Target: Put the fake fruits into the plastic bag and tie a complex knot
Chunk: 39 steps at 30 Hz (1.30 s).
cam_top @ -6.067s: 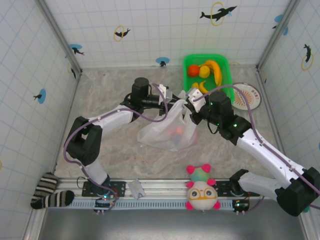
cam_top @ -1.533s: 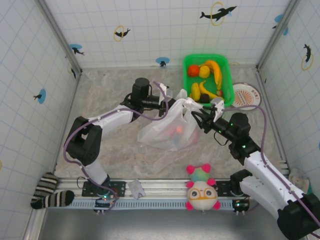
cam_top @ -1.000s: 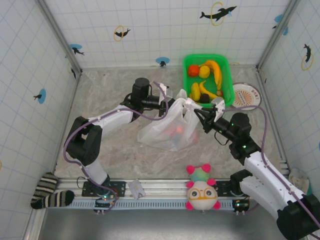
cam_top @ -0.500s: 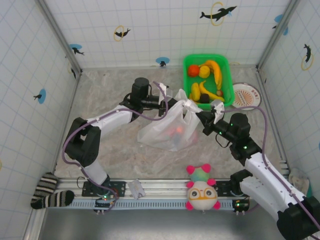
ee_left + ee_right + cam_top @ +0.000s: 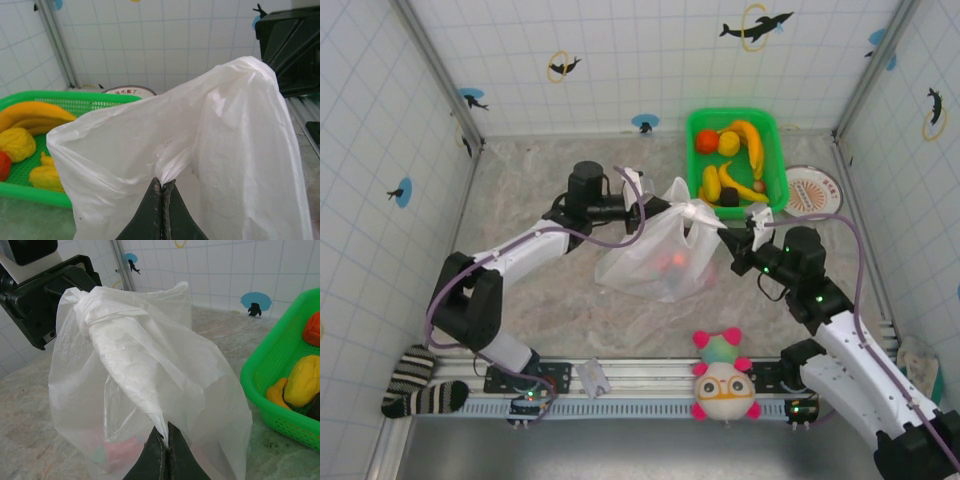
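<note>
Left gripper [image 5: 161, 185]: its dark jaws were pressed together on a thin pinch of the plastic bag [image 5: 225, 150], at the bag's 11 o'clock side in the top view.
Right gripper [image 5: 165, 434]: its jaws were squeezed tight on another pinch of the bag, at its 2 o'clock side.
Bag: it hung stretched between both grippers over the middle of the table [image 5: 520, 300]. It was thin, white, crinkly and a bit see-through.
Hard to see: a red and pink blur showed low down through the bag wall, but which fruit it was could not be told. The bag's top was bunched by the left gripper, and whether it was tied could not be told.
Fake fruits [image 5: 730, 150]: shiny bananas, a yellow lump and an orange-red ball lay in the green basket [image 5: 692, 130], at 1 o'clock from the bag. A dark one was half hidden.
Basket: square, with tiny holes.
Plush toy [image 5: 723, 385]: round and soft, at 5 o'clock from the bag.
</note>
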### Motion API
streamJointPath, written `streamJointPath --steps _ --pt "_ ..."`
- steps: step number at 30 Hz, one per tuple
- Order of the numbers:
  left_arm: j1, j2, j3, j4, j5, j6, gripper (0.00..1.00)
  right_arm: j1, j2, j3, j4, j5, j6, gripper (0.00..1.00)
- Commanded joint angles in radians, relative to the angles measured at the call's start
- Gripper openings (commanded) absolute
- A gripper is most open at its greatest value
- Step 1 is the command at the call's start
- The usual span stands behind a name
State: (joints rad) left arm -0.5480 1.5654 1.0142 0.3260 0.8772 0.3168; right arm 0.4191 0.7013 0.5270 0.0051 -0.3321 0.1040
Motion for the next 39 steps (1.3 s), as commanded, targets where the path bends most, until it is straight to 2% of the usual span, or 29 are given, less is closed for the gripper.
streamJointPath --steps 1,7,12,16,21,31,36,39 --pt "0.017 -0.046 -0.035 0.01 -0.122 -0.011 0.0 -0.011 -0.023 0.057 -0.082 0.016 0.012 0.0" --pt "0.026 -0.1 -0.096 0.084 -0.281 -0.07 0.0 -0.016 -0.022 0.098 -0.189 -0.007 0.04 0.0" --pt "0.039 -0.15 -0.137 0.114 -0.351 -0.096 0.0 -0.031 -0.024 0.127 -0.251 -0.067 0.077 0.0" --pt "0.04 -0.194 -0.161 0.107 -0.429 -0.108 0.0 -0.036 -0.016 0.149 -0.315 -0.035 0.075 0.0" --pt "0.042 -0.249 -0.207 0.093 -0.501 -0.121 0.0 -0.042 -0.004 0.145 -0.283 -0.024 0.098 0.0" --pt "0.043 -0.405 -0.338 0.05 -0.742 -0.225 0.0 -0.064 0.028 0.183 -0.311 0.107 0.112 0.0" --pt "0.043 -0.452 -0.41 0.068 -0.756 -0.253 0.0 -0.066 0.066 0.158 -0.322 0.131 0.117 0.0" --pt "0.043 -0.48 -0.425 0.033 -0.774 -0.262 0.0 -0.066 0.088 0.15 -0.345 0.202 0.115 0.0"
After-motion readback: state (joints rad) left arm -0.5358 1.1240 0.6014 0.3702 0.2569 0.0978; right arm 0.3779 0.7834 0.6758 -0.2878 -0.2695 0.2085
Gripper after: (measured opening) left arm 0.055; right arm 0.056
